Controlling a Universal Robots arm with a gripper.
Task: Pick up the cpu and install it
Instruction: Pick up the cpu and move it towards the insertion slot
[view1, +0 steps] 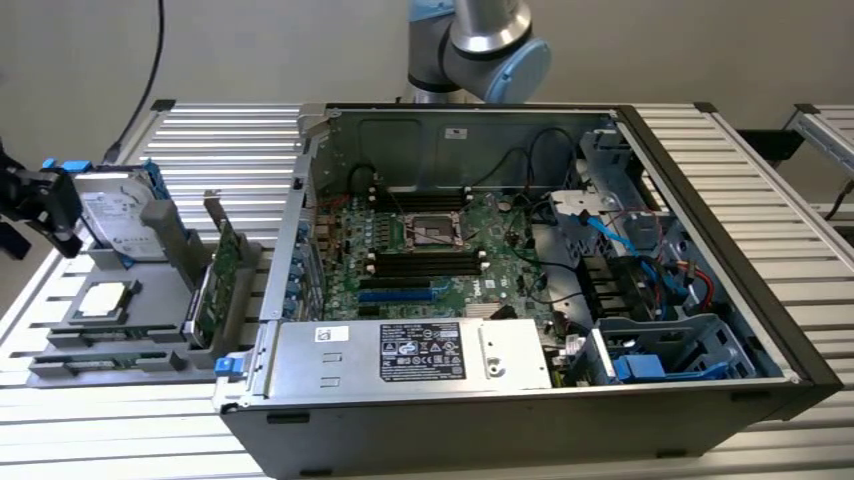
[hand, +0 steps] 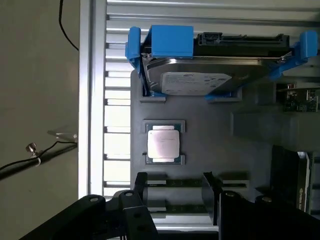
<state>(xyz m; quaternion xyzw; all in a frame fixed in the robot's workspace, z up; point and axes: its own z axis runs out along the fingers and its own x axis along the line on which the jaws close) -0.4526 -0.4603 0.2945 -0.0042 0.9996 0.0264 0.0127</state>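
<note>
2 black fingers (hand: 141, 192) of the gripper (hand: 175, 197) stand wide apart with nothing between them; the hand has hold of nothing and hangs over a grey tray (hand: 215, 160). The cpu (hand: 164, 142) lies just ahead of the fingertips, in line with the gap between them and not touched by either finger. It is a small flat square with a pale silver-grey metal lid, plain and faintly shiny, its corners rounded; a thin dark-green edge shows past the lid on 2 opposite sides. It sits flat in its own shallow framed recess of the tray.

Beyond the cpu, farther from the hand, a hard drive (hand: 200, 82) stands tilted in a blue bracket (hand: 171, 41), its silver face bearing a white label. Directly under the fingertips, green memory sticks (hand: 175, 182) lie in slots of the tray (whether the fingers touch them cannot be told).

In the exterior view the cpu (view1: 107, 300) rests on the tray (view1: 160, 320), with the hard drive (view1: 114, 215) behind it and a green card (view1: 214, 290) standing on edge beside it. Well away from the hand, the open computer case (view1: 747, 300) shows its motherboard (view1: 414, 260), with a square socket (view1: 434, 230) near the middle.
</note>
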